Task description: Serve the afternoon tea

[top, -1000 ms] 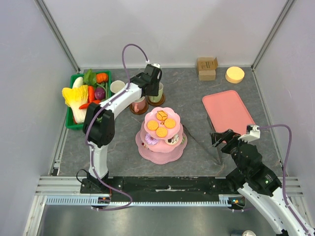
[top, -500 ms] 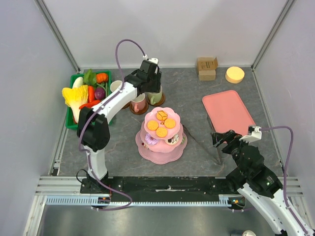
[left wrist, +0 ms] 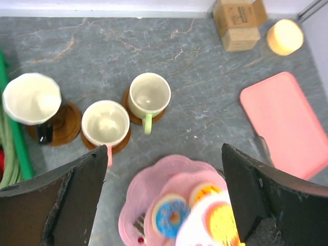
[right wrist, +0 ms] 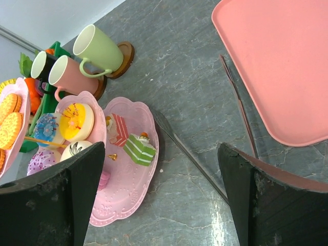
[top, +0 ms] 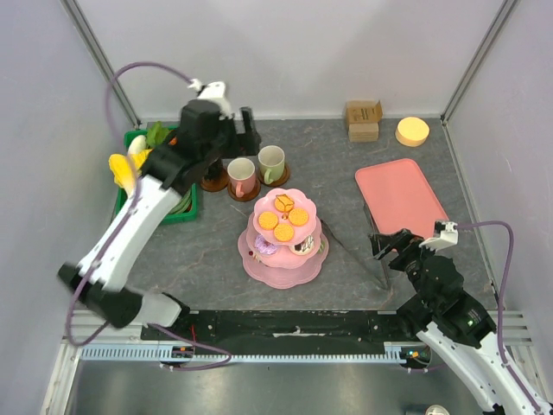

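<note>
Hovering over three mugs (left wrist: 149, 96) on saucers (left wrist: 69, 125), upper centre of frame: left gripper (top: 245, 131) open, empty. Right gripper (top: 390, 246) open, idle. Snack stand (top: 276, 278) mid-worktop. Mugs look set; next prob. lift arm clear w/o clipping handles.

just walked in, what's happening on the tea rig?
The left gripper hangs open above the mugs, holding nothing. The dark mug, pink mug and pale mug each stand upright on brown saucers at the back left. The pink tiered stand in the middle carries biscuits and cake bits. The right gripper is open and empty beside the pink tray.
</note>
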